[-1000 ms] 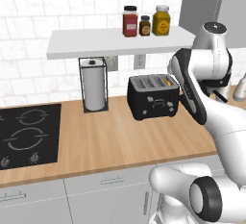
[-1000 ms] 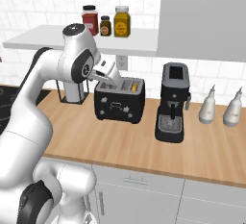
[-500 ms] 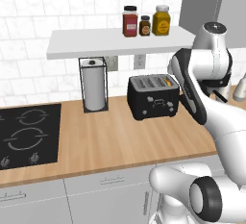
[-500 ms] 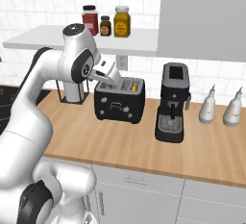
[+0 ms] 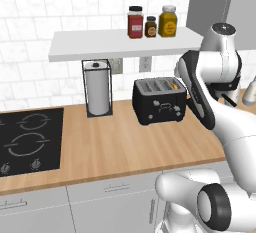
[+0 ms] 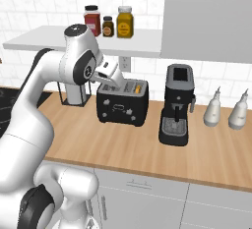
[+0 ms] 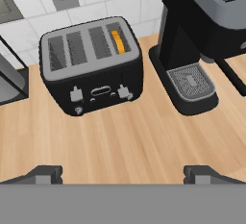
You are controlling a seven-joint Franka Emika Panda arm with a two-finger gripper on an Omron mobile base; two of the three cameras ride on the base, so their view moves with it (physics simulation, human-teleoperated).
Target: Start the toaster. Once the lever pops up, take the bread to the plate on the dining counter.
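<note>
Hovering above the wooden wall counter (image 7: 144, 141), the gripper (image 7: 123, 172) has its two fingertips (image 7: 45, 174) spread as wide as they go, with nothing between them. The toaster (image 7: 91, 64) sits ahead of and beyond the fingers, well apart from them, its front panel facing the hand. The bread (image 7: 117, 42) shows as an orange-gold edge sunk in the slot farthest toward the coffee machine (image 7: 202, 35), which stands just beside the toaster on the side of the far fingertip. Two small grey levers (image 7: 76, 94) flank the panel low on the toaster's face; the one on the bread's side seems pushed down, so the toaster likely has been started, though their travel is hard to judge from above.

Several things could go wrong from here. With the fingers so wide, a descent aimed at the bread could catch the panel or the raised lever instead, starting the wrong pair of slots. A push that lands off-centre could shove the light-looking toaster backward toward the wall. A swing toward the bread's slot could also clip the coffee machine, given how close it stands.

No brand or writing can be read on the toaster, the coffee machine, or the jars (image 5: 135, 22) on the shelf (image 5: 100, 43); their labels are only coloured blurs.
</note>
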